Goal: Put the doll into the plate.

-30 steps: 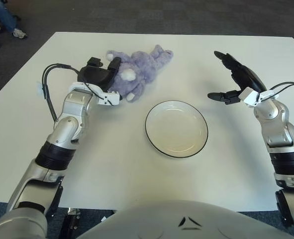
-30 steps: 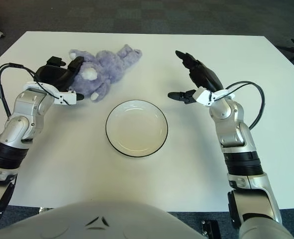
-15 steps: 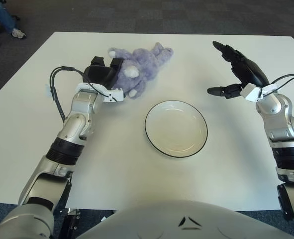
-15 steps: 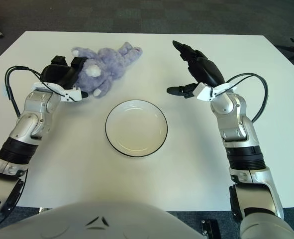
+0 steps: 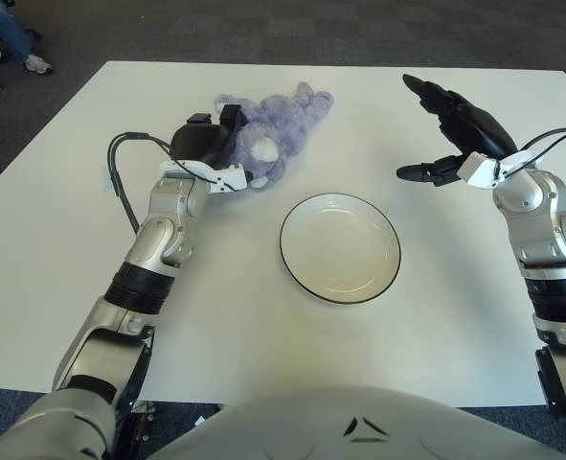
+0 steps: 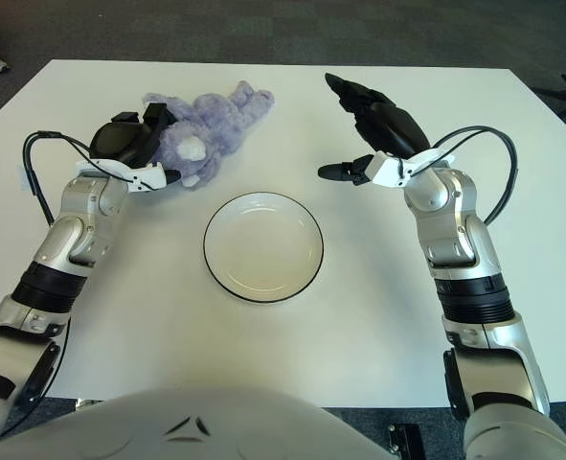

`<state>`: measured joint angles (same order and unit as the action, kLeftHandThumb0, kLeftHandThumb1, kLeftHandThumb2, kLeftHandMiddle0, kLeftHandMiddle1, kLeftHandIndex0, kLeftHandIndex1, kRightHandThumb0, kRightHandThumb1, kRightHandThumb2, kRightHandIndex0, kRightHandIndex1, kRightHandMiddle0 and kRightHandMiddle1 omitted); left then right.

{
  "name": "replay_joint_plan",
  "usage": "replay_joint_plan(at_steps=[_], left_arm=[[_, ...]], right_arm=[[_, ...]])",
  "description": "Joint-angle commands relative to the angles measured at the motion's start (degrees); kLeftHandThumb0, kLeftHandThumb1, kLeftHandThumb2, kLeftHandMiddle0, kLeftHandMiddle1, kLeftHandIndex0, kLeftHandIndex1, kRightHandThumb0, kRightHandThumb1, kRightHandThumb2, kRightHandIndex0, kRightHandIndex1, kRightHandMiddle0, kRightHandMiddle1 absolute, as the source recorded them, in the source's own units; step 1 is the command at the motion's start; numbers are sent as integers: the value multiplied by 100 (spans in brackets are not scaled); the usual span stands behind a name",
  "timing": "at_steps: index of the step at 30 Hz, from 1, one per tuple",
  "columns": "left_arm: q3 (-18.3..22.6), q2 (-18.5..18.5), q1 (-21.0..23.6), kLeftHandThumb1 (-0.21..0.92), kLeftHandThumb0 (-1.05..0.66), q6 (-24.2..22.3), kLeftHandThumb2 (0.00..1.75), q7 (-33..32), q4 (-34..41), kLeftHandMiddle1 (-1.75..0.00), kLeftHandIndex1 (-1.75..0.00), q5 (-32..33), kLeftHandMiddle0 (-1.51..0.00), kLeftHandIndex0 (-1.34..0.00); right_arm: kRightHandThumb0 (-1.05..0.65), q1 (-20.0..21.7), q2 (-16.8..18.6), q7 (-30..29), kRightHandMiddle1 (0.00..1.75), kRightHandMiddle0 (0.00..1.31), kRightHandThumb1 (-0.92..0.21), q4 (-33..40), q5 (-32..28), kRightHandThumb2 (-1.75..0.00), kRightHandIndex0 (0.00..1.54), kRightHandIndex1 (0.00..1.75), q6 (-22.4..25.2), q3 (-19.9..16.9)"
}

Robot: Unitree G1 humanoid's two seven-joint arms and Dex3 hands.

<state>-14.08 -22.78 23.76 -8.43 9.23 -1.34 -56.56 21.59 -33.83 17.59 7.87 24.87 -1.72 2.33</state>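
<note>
Since a second ago the left hand [image 5: 209, 146] has been pushed further onto the doll [image 5: 275, 129], which lies beyond the empty plate [image 5: 340, 248]; a closed grip cannot be told. The right hand [image 5: 453, 129] is held spread apart, idle beside the plate.

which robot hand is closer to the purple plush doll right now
Left. The left robot hand is right against the purple plush doll, at its left side. The right robot hand is spread open well to the doll's right, beyond the white round plate.
</note>
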Motion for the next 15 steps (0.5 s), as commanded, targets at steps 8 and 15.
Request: replay_joint_plan(at_steps=[8,15], left_arm=[[-205,-13,280,44,7,580,110,-470,-473,-164,-162,372,-58,-34],[-206,80,340,31,0,1110,125,-1134,-867,-173,-151,709,-60,-55]], right_arm=[[-78,383,-45,196,6,0,-41,12,356,-77,3,1,565,180],[-83,599,-112,152,3,0,-43,-204,596,-75,5,2,511,344]])
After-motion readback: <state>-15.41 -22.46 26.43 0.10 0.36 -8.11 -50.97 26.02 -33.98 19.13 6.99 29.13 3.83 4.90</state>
